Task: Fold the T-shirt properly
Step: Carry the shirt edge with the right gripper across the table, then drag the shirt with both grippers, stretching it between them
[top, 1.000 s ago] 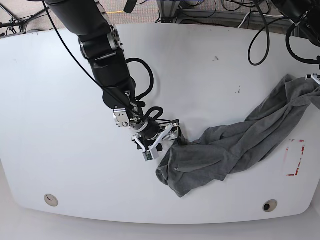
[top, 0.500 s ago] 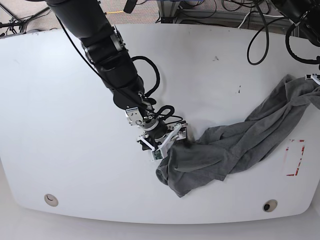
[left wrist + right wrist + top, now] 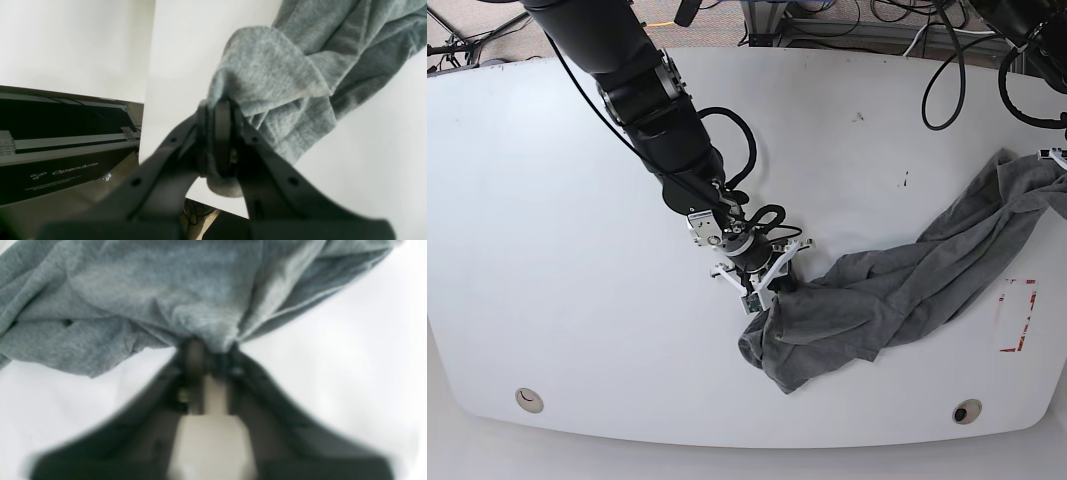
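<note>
The grey T-shirt (image 3: 897, 290) lies bunched in a long twisted band from the table's middle front to its far right edge. On the left of the base view, my right gripper (image 3: 771, 283) is shut on the shirt's left end; the right wrist view shows its jaws (image 3: 206, 351) pinching a gather of T-shirt fabric (image 3: 166, 296). The left wrist view shows my left gripper (image 3: 218, 113) shut on a fold of the T-shirt (image 3: 267, 73) at the table's edge. In the base view that arm is mostly out of frame at the right.
A red and white mark (image 3: 1017, 315) sits on the white table (image 3: 547, 250) near the shirt's right part. Two round holes (image 3: 527, 400) (image 3: 967, 411) lie along the front edge. Cables (image 3: 947, 80) hang at the back right. A black OpenArm box (image 3: 60, 173) stands beyond the table edge.
My right gripper has moved slightly right at the shirt's left end, and its open fingers have shut on the fabric. The shirt's right end has stayed put.
</note>
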You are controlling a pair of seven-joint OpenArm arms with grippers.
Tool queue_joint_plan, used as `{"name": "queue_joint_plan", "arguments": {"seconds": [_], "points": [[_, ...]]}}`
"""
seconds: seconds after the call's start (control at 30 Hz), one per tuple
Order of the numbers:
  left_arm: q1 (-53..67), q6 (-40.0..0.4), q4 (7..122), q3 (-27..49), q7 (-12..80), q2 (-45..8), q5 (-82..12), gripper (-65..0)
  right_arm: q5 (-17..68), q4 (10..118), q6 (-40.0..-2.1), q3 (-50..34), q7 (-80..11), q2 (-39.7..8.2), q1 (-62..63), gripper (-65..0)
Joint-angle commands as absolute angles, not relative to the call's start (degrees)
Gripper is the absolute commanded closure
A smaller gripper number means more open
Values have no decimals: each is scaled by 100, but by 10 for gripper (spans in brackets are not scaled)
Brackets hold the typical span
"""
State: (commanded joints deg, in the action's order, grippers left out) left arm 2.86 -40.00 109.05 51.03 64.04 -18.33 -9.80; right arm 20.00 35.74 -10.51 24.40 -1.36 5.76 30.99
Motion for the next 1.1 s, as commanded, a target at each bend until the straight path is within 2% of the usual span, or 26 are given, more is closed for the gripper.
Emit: {"name": "queue_joint_plan", "arguments": {"seconds": [0.13,0.23,0.4,0.53,0.73,0.9,1.1], "points": [[259,-4000,10897,4954,6396,-1833,-980,0,2000,3609,-778,2440,-286,567,3090,0],[259,-4000,10914,4734,6396,-1833,-980,0,2035,3881,-760,2431,-541,400,2967,0],[242,-4000,10932,4470,6396,-1833,-971,0,2079,6009,-752,2316,-1587,-356,2053,0],[207,-4000,10923,4312,6387,-1833,-971,0,2079,7538,-787,1640,-2457,-743,1138,0],[40,-4000,10897,4163,6387,-1833,-954,0,2079,9121,-813,321,-3081,-1121,-303,0],[13,-4000,10888,3749,6387,-1833,-954,0,2079,9833,-813,-365,-3116,-1349,-1279,0],[-215,-4000,10888,3495,6387,-1833,-945,0,2079,10220,-813,-989,-3116,-1349,-2088,0]]}}
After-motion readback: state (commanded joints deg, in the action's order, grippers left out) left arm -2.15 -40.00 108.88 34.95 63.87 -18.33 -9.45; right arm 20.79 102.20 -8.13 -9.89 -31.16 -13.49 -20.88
